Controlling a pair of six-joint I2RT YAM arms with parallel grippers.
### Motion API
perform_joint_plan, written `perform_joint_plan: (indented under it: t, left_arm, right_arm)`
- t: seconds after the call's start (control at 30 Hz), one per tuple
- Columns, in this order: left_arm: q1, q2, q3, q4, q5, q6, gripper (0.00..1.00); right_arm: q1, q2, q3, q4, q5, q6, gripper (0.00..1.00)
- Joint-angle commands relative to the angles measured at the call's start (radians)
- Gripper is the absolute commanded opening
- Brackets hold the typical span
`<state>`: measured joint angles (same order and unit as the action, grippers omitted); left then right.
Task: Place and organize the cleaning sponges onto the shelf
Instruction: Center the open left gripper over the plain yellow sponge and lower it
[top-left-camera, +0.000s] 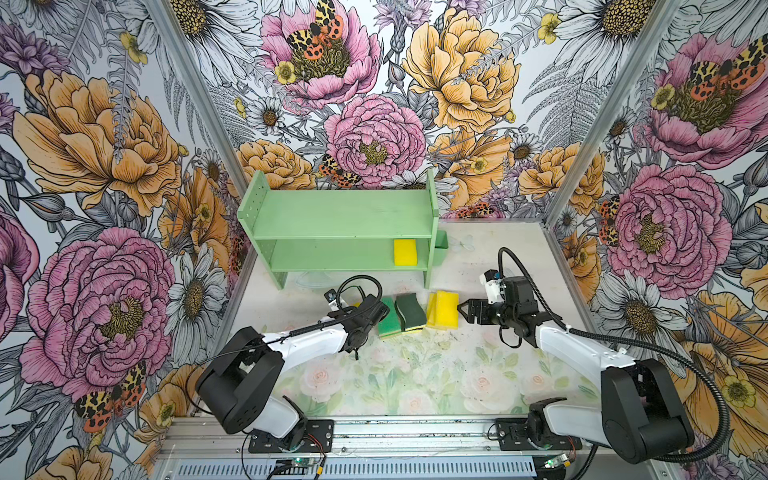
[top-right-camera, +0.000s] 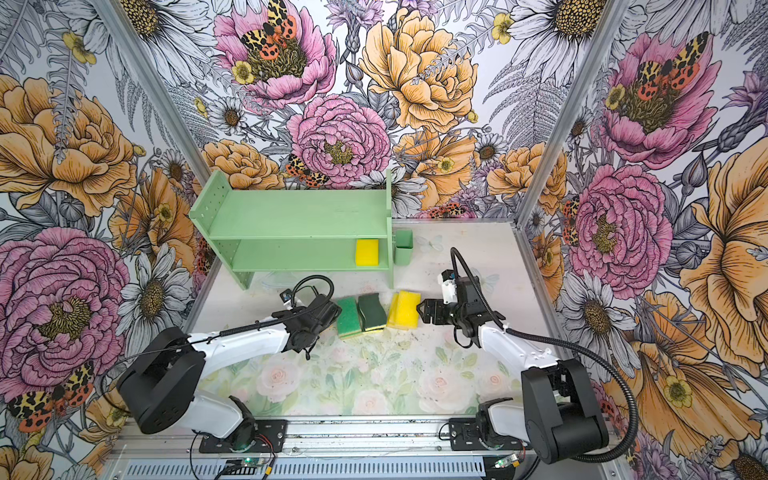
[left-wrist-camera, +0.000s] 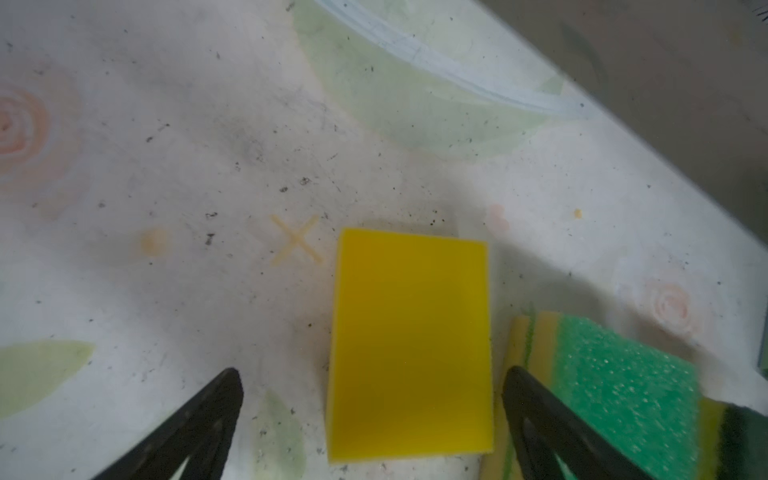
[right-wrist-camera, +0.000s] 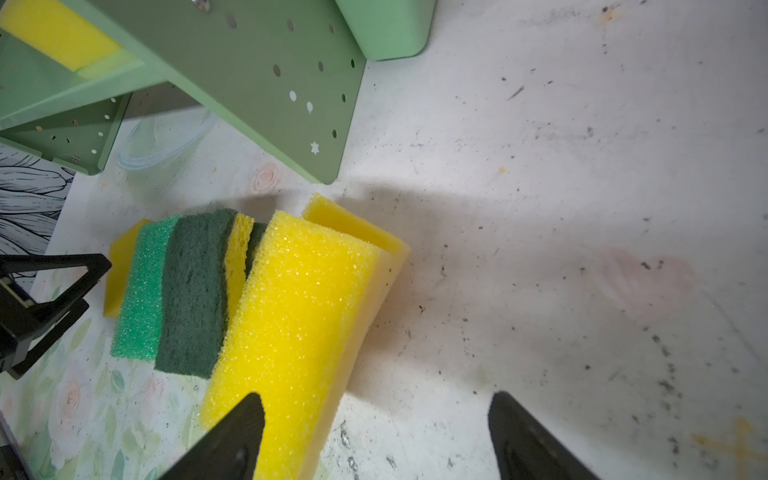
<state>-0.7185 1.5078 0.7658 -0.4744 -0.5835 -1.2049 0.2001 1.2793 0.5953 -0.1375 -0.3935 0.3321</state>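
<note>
The shelf stands at the back with one yellow sponge on the right end of its lower tier. On the table in front lie a bright-green sponge, a dark-green wavy sponge and two stacked yellow sponges. My left gripper hangs open over another flat yellow sponge, one finger on each side of it, with the bright-green sponge just beyond one finger. My right gripper is open beside the yellow stack, one fingertip overlapping its edge and bare table across the rest of the gap.
A small green cup hangs on the shelf's right side panel. Flowered walls close in the left, back and right. The two arm bases sit on the rail at the front edge.
</note>
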Motion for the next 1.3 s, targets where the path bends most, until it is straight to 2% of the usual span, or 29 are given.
perform_joint_plan:
  t: [0.0,0.43,0.63,0.8,1.0,1.1,1.27]
  left_arm:
    - [-0.011,0.039,0.044,-0.006,0.036,0.014,0.99]
    - [-0.002,0.099,0.044,0.0,0.051,0.038,0.99]
    - [0.014,0.09,-0.008,0.0,0.056,0.053,0.99]
    - [0.028,0.07,-0.028,0.003,0.058,0.094,0.99]
    - [0.031,0.067,-0.012,0.005,0.054,0.206,0.99]
    - [0.018,0.083,-0.003,0.02,0.034,0.259,0.99]
    - [-0.026,0.124,0.001,0.043,-0.023,0.275,0.99]
  right_arm:
    - [0.006,-0.021,0.004,0.033,0.004,-0.01,0.87]
    - [0.008,-0.008,0.001,0.033,0.009,-0.01,0.87]
    - [0.007,-0.007,0.001,0.034,0.01,-0.008,0.87]
    - [0.008,-0.001,0.001,0.033,0.011,-0.006,0.87]
    - [0.008,0.003,-0.002,0.037,0.013,-0.002,0.87]
    - [0.009,0.01,-0.002,0.042,0.01,0.001,0.87]
    - [0.012,0.01,-0.004,0.041,0.009,0.005,0.86]
